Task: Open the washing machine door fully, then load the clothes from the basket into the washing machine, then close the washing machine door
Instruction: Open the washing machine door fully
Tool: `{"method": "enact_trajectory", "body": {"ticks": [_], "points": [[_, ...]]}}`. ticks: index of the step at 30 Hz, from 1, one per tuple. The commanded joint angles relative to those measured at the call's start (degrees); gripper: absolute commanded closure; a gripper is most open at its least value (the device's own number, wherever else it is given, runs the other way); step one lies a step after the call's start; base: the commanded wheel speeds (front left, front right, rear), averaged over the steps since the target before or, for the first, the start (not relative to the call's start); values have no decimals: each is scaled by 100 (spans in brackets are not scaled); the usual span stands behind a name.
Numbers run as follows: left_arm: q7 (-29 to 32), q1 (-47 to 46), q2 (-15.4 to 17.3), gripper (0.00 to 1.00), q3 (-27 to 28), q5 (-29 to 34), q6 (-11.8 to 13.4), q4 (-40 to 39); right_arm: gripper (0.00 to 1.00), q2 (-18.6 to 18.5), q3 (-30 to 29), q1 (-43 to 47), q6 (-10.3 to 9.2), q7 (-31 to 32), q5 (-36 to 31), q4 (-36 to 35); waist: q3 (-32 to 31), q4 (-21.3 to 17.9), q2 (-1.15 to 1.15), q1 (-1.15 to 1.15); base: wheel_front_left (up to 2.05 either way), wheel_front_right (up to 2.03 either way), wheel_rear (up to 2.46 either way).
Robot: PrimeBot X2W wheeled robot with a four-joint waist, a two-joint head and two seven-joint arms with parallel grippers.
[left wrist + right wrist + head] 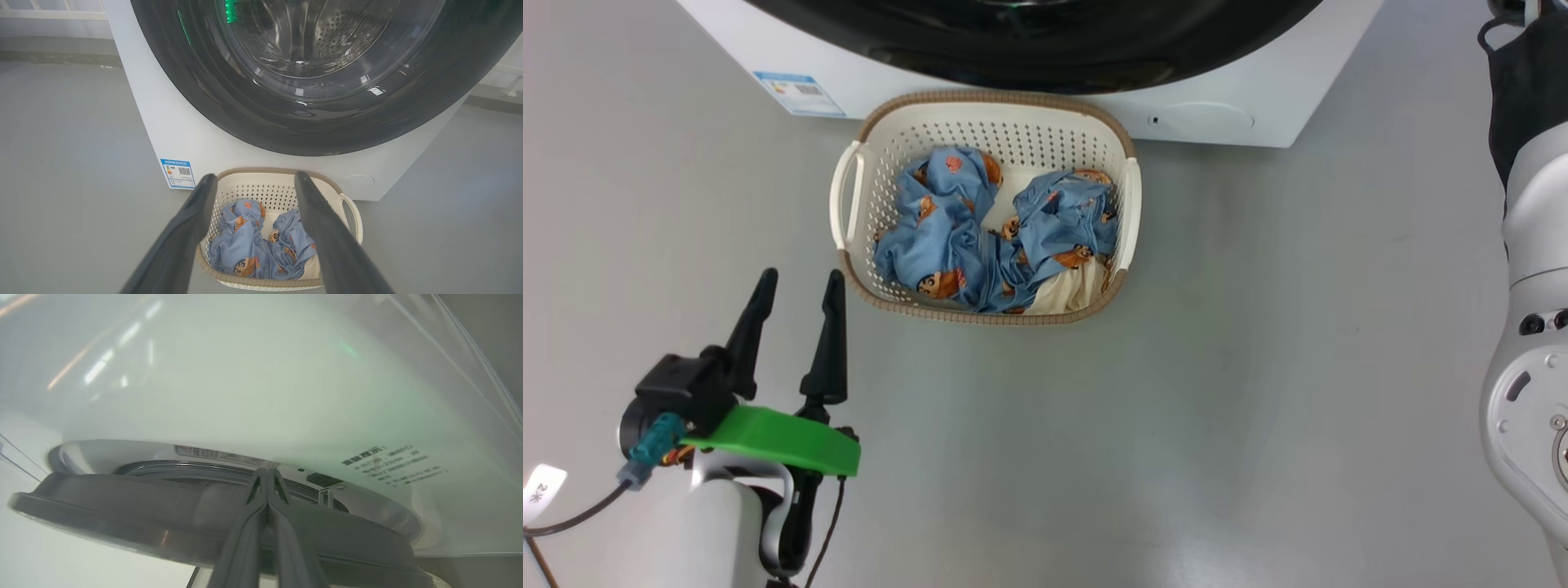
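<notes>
The white washing machine (1241,90) stands at the top of the head view, with its glossy black door (1045,49) above the basket (996,100). Light-blue clothes (947,237) with orange figures lie crumpled in the basket. My left gripper (800,282) hangs open and empty just left of the basket's near corner. In the left wrist view its fingers frame the basket (269,173) and clothes (245,241) under the door (229,106). My right gripper (267,471) is shut, its tips reaching past the grey door rim (122,510), which stands a little off the machine's white front (245,396).
Smooth grey floor (1176,408) spreads around the basket with room on both sides. A blue label sticker (798,92) marks the machine's lower left corner. My pale right forearm (1535,245) rises along the right edge of the head view.
</notes>
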Motion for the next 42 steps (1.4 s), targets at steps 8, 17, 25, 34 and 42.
{"method": "enact_trajectory", "body": {"ticks": [8, 17, 25, 34, 42], "points": [[-36, -151, 158, 0, 113, -77, 19, -186, 100, 126, -86, -483, 9, 90, -159, 124, 195, 57, 0, 0, 0, 0, 0], [-36, -218, 158, 0, 51, -145, 52, -211, 100, 126, -288, -822, 9, 189, -389, 514, 331, 150, 0, 0, 0, 0, 0], [-36, -228, 158, 0, 57, -153, 86, -239, 100, 127, -463, -976, 9, 696, -507, 812, 333, 171, 0, 0, 0, 0, 0], [-36, -161, 158, 0, 91, -118, 109, -345, 100, 91, -652, -746, 9, 1510, -572, 659, 185, 104, 0, 0, 0, 0, 0], [-36, -132, 158, 0, 126, 88, 74, -481, 100, 61, -736, -243, 9, 2455, -595, 184, -28, 77, 0, 0, 0, 0, 0]]}}
